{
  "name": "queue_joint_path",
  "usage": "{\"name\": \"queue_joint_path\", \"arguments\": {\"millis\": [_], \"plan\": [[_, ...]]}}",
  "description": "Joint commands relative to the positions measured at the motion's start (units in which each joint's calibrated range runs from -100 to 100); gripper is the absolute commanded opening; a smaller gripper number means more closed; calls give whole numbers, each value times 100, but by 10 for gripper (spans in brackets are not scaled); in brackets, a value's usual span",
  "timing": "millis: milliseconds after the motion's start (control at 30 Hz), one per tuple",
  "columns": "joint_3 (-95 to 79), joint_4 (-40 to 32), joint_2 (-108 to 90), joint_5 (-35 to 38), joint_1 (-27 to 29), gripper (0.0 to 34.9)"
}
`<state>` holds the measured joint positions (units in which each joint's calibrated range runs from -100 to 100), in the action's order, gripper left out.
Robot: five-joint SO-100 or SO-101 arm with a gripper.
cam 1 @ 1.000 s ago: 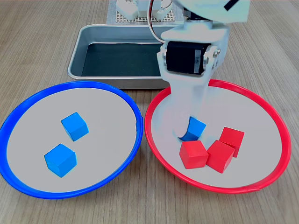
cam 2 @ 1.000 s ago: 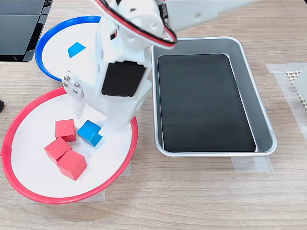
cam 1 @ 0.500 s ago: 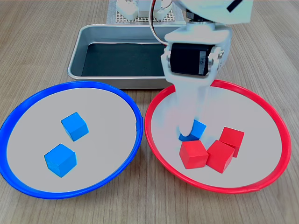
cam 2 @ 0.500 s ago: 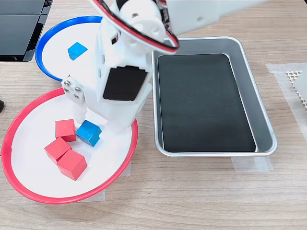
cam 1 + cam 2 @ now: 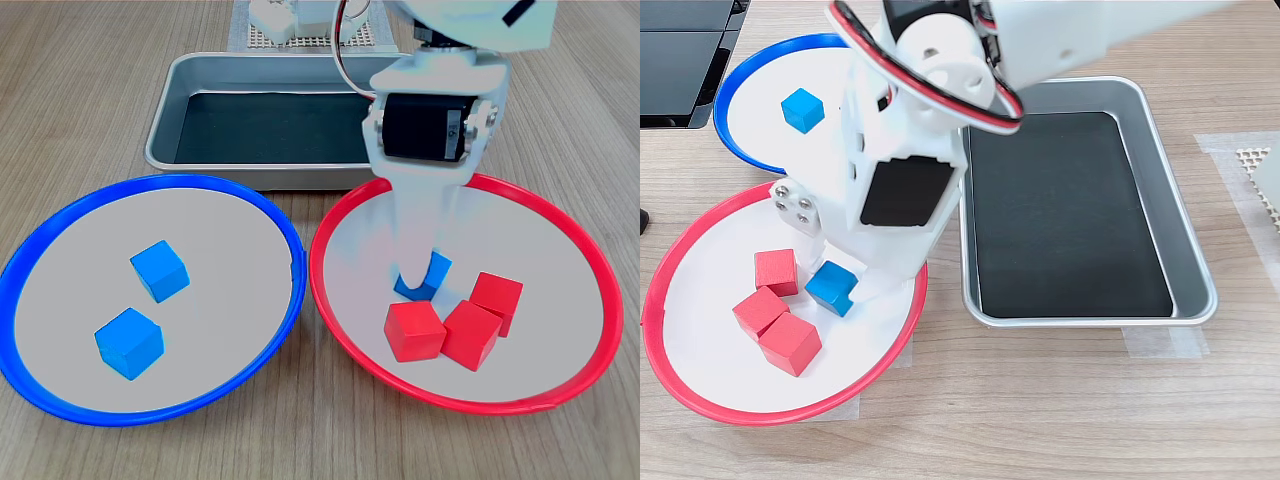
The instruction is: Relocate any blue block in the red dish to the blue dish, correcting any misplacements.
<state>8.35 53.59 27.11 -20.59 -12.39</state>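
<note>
Wood-grain tabletop [image 5: 90, 90]; pincer [image 5: 840, 285] apparently grasping blue block [image 5: 831, 288] in red dish [image 5: 590, 250].

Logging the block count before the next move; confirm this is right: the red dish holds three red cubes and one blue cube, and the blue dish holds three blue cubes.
Not quite. The blue dish holds two blue cubes, not three, as the first exterior view shows. The rest stands: the red dish holds three red cubes and one blue cube, beside the gripper.
</note>
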Motion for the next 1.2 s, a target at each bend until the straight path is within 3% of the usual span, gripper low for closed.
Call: {"name": "queue_joint_path", "arguments": {"millis": [0,433,667,900,1167], "plan": [[71,-89,-29,20,-8,91],[-293,-287,-46,-44,124,117],[-339,-427,-37,-39,171,106],[-248,-510,-46,98,208,39],[-229,-485,-387,293,86,5]]}}
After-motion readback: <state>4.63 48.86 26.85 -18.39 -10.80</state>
